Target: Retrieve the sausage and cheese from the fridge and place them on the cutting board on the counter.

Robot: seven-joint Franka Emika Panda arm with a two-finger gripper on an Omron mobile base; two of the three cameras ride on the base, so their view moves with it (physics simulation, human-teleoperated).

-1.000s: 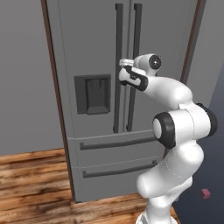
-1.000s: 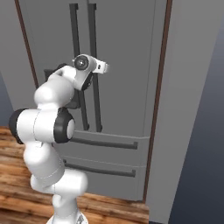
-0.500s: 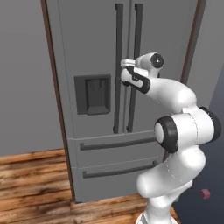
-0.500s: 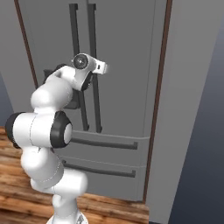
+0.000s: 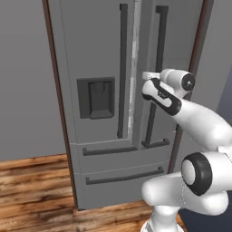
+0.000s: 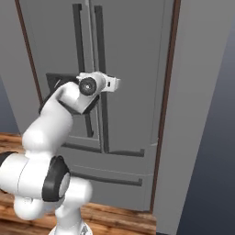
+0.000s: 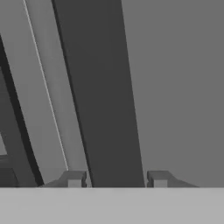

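Fridge [image 5: 99,54] upright, right door cracked; its handle [image 7: 103,109] vertical, pinched by gripper [image 7: 116,179] at mid-height.

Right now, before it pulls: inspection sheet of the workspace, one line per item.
Surface: wooden floor; no counter seen.
Job's things: fridge, right door cracked open at the centre seam; sausage, cheese, cutting board not seen.
Clutter: nothing seen.
Grippers: gripper shut on right door handle, a fingertip on each side.
Cables: nothing seen.
Surroundings: grey wall left, grey panel right of the fridge.
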